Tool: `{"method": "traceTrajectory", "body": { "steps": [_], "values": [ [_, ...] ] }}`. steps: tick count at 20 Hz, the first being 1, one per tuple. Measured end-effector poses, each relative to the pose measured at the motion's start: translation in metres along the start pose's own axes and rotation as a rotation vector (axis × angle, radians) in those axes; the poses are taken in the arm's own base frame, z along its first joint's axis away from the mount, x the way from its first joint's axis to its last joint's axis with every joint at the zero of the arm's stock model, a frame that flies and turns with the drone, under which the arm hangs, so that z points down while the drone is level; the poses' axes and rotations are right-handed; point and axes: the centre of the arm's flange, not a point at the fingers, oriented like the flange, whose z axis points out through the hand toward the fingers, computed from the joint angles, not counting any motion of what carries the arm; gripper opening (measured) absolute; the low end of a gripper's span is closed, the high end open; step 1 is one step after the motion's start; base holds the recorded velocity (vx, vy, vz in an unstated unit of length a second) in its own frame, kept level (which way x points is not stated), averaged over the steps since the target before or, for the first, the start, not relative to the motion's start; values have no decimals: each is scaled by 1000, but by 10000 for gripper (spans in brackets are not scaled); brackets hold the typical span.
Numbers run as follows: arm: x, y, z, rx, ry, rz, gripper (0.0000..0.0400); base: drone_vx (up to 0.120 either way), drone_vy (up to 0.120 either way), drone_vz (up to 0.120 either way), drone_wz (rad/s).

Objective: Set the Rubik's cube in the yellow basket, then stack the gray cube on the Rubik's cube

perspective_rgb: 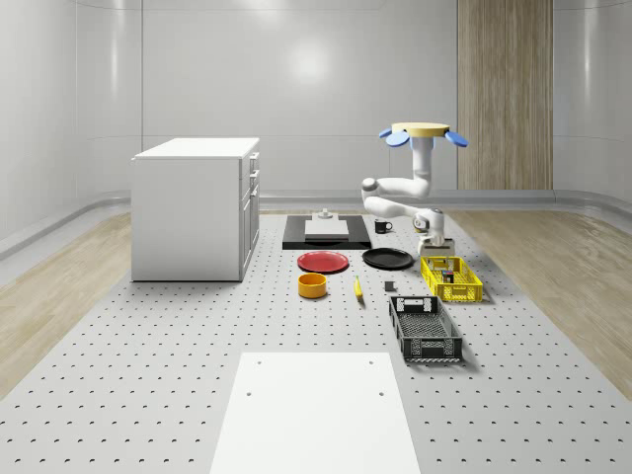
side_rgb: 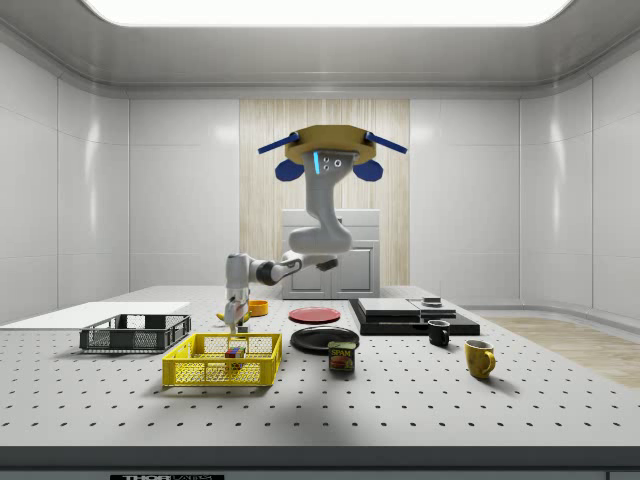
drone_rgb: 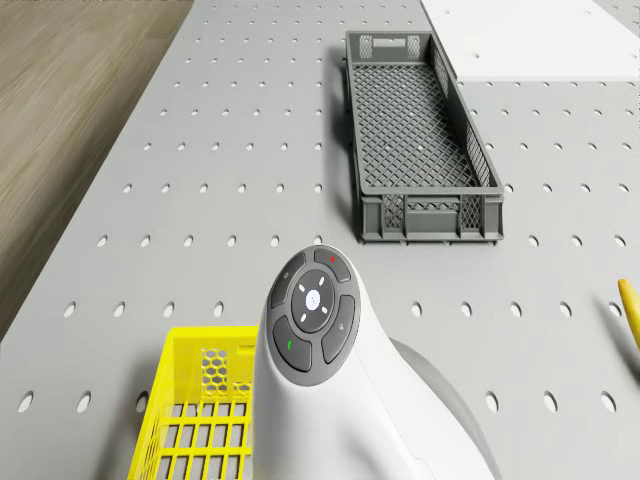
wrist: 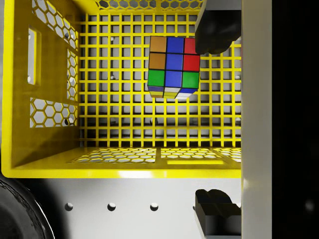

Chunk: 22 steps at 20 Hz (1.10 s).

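The Rubik's cube (wrist: 173, 67) lies on the grid floor of the yellow basket (wrist: 50, 99), free of the fingers. My gripper (wrist: 214, 122) hangs open just above the basket's long side wall, one dark fingertip (wrist: 214, 30) beside the cube and the other outside the rim. In the side view the gripper (side_rgb: 236, 318) sits right over the cube (side_rgb: 236, 351) in the basket (side_rgb: 200, 372). The drone (side_rgb: 330, 150) hovers high above the table, near the black plate, with its arm reaching down to the basket (perspective_rgb: 476, 286). A small gray block (perspective_rgb: 389, 287) rests on the table left of the basket in the whole-scene view.
A black mesh crate (perspective_rgb: 425, 329) stands in front of the basket. A black plate (perspective_rgb: 387, 259), red plate (perspective_rgb: 323, 262), orange bowl (perspective_rgb: 312, 285) and banana (perspective_rgb: 357, 287) lie nearby. A can (side_rgb: 342, 357) and mugs (side_rgb: 479, 357) stand beside the basket. A white cabinet (perspective_rgb: 197, 207) rises at the left.
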Motion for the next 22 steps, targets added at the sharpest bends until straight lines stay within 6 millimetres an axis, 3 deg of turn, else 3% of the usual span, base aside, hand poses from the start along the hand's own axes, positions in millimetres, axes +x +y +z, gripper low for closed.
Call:
{"method": "traceTrajectory", "body": {
  "steps": [19,22],
  "values": [
    [0,0,0,0,0,0,400,0,-120,0,0],
    [0,0,0,0,0,0,400,93,-120,0,0]
  ]
}}
